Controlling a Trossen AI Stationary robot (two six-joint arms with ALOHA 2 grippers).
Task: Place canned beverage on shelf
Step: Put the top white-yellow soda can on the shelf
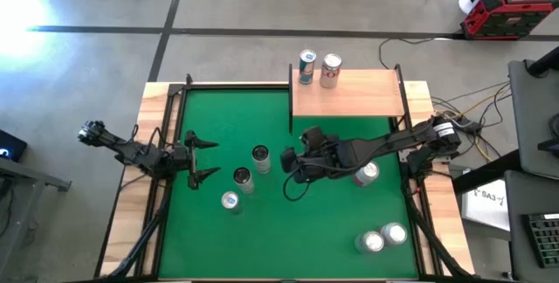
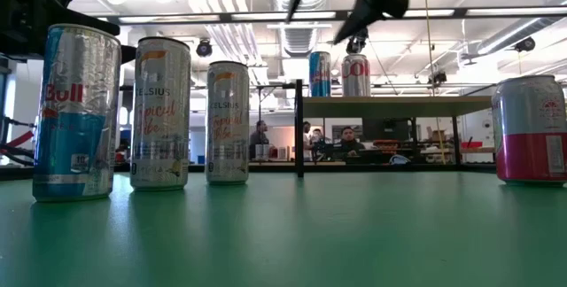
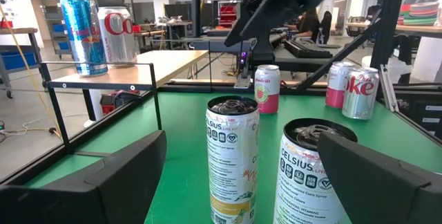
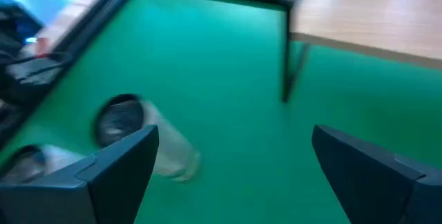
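Observation:
The shelf (image 1: pixel 348 93), a pale-wood board on thin black posts, stands at the table's far edge. A blue can (image 1: pixel 307 66) and a red-and-white can (image 1: pixel 331 70) stand upright on its far rim. Three tall cans (image 1: pixel 260 156) (image 1: pixel 243 178) (image 1: pixel 230 202) stand on the green felt at left of centre. My right gripper (image 1: pixel 288 171) hangs open above the felt just right of them, holding nothing; the right wrist view shows two cans at its left. My left gripper (image 1: pixel 203 158) waits open at the table's left, pointing level at the tall cans (image 3: pixel 231 158).
A pink-banded can (image 1: pixel 367 173) stands under the right arm, and two more cans (image 1: pixel 371 241) (image 1: pixel 395 232) at the near right. Black rails and wooden rims edge the table. Open felt lies between the tall cans and the shelf posts (image 2: pixel 299 127).

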